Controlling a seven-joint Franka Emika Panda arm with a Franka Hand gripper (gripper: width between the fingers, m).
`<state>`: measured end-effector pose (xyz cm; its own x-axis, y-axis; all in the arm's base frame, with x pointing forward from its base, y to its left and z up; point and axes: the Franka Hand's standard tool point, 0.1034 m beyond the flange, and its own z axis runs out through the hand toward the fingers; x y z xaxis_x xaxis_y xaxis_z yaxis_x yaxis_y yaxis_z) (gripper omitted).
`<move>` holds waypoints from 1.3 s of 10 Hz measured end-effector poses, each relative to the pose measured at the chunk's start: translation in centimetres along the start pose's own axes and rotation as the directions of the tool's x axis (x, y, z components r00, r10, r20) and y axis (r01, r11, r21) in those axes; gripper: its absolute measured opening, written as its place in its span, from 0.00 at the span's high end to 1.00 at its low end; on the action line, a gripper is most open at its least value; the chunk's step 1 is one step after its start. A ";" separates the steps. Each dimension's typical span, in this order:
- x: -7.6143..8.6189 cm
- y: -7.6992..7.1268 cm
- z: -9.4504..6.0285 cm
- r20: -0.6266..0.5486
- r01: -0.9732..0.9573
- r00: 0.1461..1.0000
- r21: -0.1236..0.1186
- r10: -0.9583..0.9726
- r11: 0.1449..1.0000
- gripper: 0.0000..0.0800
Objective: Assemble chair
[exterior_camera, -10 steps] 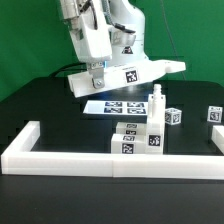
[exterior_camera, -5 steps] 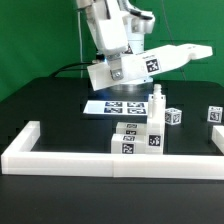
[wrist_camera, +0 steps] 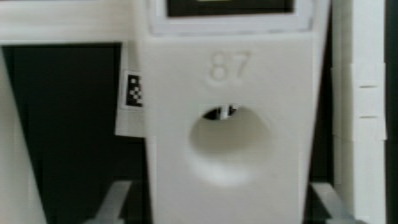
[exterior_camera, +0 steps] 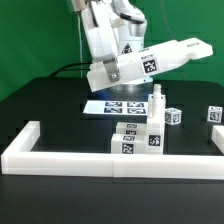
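Border rail [exterior_camera: 60, 160]: low, white, across the black table [exterior_camera: 50, 110].
Blocky parts [exterior_camera: 137, 140]: tagged white cluster on the table, just behind the rail.
Upright leg [exterior_camera: 157, 101]: slim piece standing at the cluster's right side in the exterior view.
Small blocks: one [exterior_camera: 173, 117] beside the leg, another [exterior_camera: 214, 115] toward the exterior view's right.
Marker board [exterior_camera: 118, 107]: flat, behind the cluster.
Slab [exterior_camera: 150, 62]: in the air above the marker board, tilted, high end toward the exterior view's right.
Gripper [exterior_camera: 108, 72]: clenched on the slab's lower end; fingers [wrist_camera: 118, 198] flank its edges.
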<state>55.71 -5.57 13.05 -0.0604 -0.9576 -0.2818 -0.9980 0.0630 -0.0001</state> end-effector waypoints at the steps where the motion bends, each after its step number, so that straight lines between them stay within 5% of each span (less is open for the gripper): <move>1: 0.0 -0.2 -0.1 0.000 -0.096 0.995 0.000 0.096 0.995 0.64; 3: 0.2 -0.5 0.0 -0.011 -0.128 0.992 0.020 0.128 0.992 0.64; 6: 0.2 -0.4 0.3 -0.013 -0.120 0.993 0.014 0.120 0.993 0.64; 9: -0.7 -1.4 -0.2 0.020 -0.029 0.999 -0.104 0.031 0.994 0.64; 10: -0.5 -1.8 0.0 0.009 -0.030 0.999 -0.084 0.031 0.996 0.64; 13: -0.5 -1.6 0.2 0.009 -0.030 0.999 -0.089 0.031 0.996 0.64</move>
<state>57.35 -5.13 12.96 -0.0912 -0.9525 -0.2904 -0.9934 0.0666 0.0937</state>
